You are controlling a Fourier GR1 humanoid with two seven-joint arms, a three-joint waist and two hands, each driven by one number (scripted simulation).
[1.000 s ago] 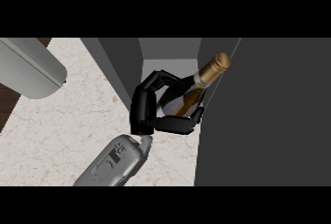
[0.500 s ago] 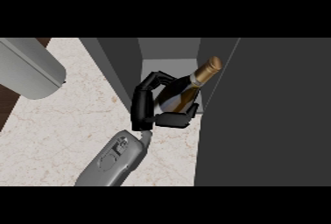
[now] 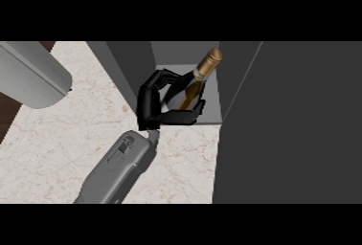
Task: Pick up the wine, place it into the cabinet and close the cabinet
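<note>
The wine bottle [image 3: 192,88], dark with a gold-foiled neck, leans to the right inside the open cabinet [image 3: 213,103]. Its neck points toward the back. My left hand [image 3: 150,103] is shut on the bottle's body from the left, fingers over its far side and thumb across its near side. The hand hides the lower part of the bottle. The grey left forearm [image 3: 117,167] rises from the lower edge to the cabinet's mouth. No right hand shows.
A wide dark panel [image 3: 297,124], probably the cabinet's open door, fills the right side. The cabinet's grey left wall [image 3: 130,67] stands beside my hand. A thick grey rounded object stands at the upper left. Pale marble counter [image 3: 56,153] lies below.
My left hand has carried the bottle a little deeper into the cabinet, and the neck now points further back. The forearm followed it.
</note>
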